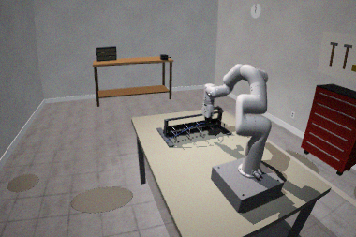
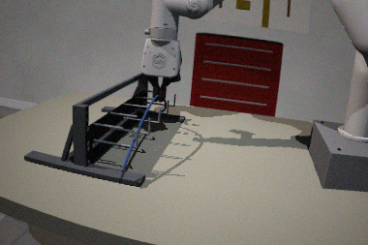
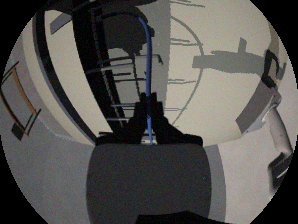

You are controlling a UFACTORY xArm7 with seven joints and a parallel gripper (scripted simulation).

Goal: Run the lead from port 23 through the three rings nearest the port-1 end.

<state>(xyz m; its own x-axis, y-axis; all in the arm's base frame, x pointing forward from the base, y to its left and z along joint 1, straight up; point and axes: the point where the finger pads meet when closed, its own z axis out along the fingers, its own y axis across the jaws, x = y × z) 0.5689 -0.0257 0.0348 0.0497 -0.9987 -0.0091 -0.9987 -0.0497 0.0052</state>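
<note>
The blue lead (image 2: 140, 125) (image 3: 149, 60) runs between the fingertips of my gripper (image 2: 160, 97) (image 3: 149, 100), which is shut on it above the far half of the rack. In the wrist view the lead goes ahead of the fingers and bends left to the black patch panel (image 3: 90, 55). In the exterior view it slopes from the fingers down to the rack's near foot (image 2: 87, 170), across the front of the cable manager. Thin grey rings (image 2: 149, 125) (image 3: 160, 59) stick out from the panel. I cannot tell whether the lead lies inside any ring. The port plates are too small to read.
The dark rack frame (image 2: 80, 133) stands on the table (image 1: 187, 166), with a top bar (image 2: 108, 90) behind the rings. The robot's base box (image 1: 244, 189) (image 2: 339, 171) is on the table's other side. A red cabinet (image 1: 330, 125) (image 2: 234, 79) stands beyond the table.
</note>
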